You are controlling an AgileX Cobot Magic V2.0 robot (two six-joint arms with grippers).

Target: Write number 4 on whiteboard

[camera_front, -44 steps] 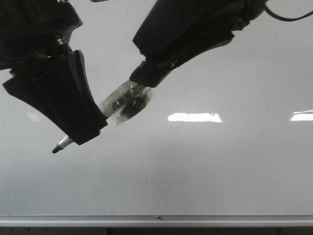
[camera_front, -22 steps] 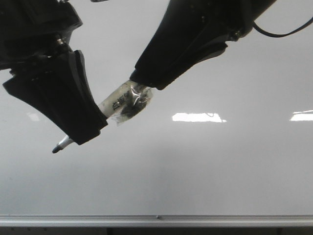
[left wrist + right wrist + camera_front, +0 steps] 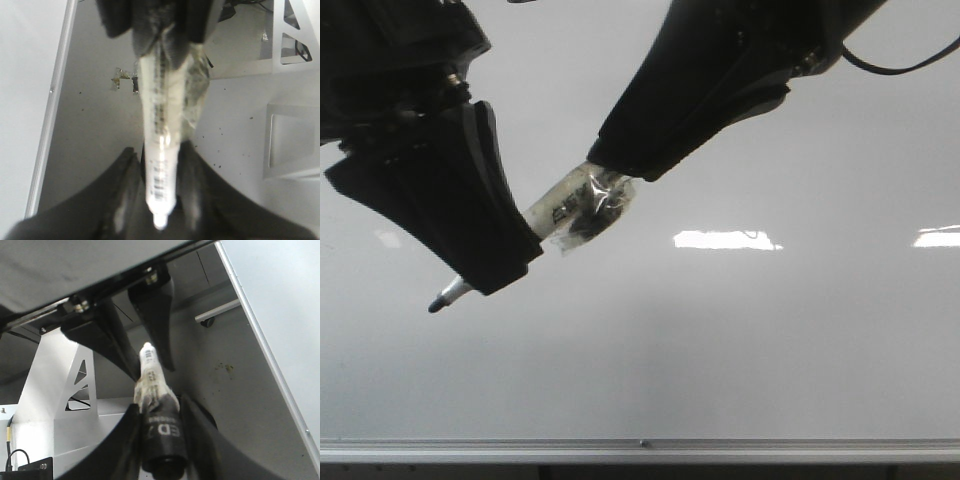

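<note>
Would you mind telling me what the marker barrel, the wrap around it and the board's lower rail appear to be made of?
The marker barrel looks like whitish plastic, smooth, with printed text. The wrap is probably clear tape or film: it is crinkled, see-through and catches highlights. The rail looks like brushed aluminium, pale grey and matte. The whiteboard is glossy, mirroring ceiling lights.

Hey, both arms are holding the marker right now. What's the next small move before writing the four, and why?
Probably open the right gripper and back it off. The left gripper is clamped on the marker near its writing end, the tip pokes out below its jaws, and the right one grips only the tail. The whiteboard shows no stroke yet.
</note>
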